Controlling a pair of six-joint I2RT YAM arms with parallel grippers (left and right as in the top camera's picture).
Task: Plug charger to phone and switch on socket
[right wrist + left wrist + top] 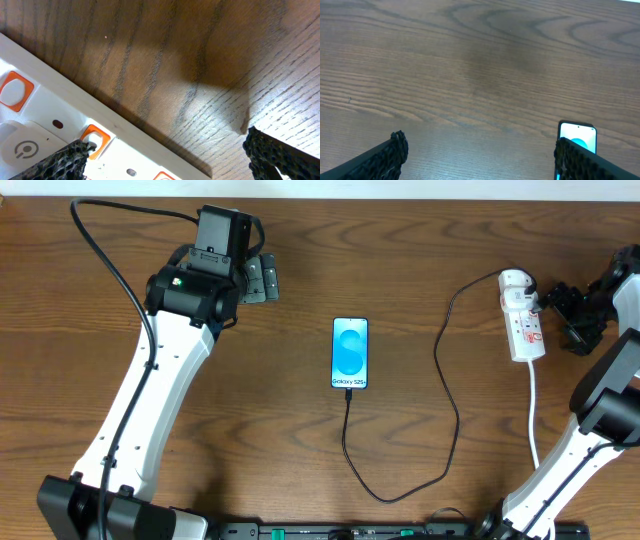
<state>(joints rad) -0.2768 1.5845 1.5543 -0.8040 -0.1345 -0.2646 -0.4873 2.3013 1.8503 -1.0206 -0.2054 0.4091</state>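
Observation:
The phone [350,353] lies flat at the table's middle, its blue screen up and "Galaxy" at the near end. The charger [452,420], a thin black cable, meets that near end, loops toward the front and runs up to the socket [524,315], a white strip at the right. My right gripper [556,308] is open beside the socket. In the right wrist view one of its fingertips [75,154] sits over an orange switch [96,137] on the socket [45,112], and the other hangs over bare wood. My left gripper [262,278] is open, left of the phone [577,135].
The wooden table [420,240] stretches all around. The socket's own white cord [532,415] trails toward the front edge by the right arm's base. A thick black robot cable [110,250] arcs over the left arm.

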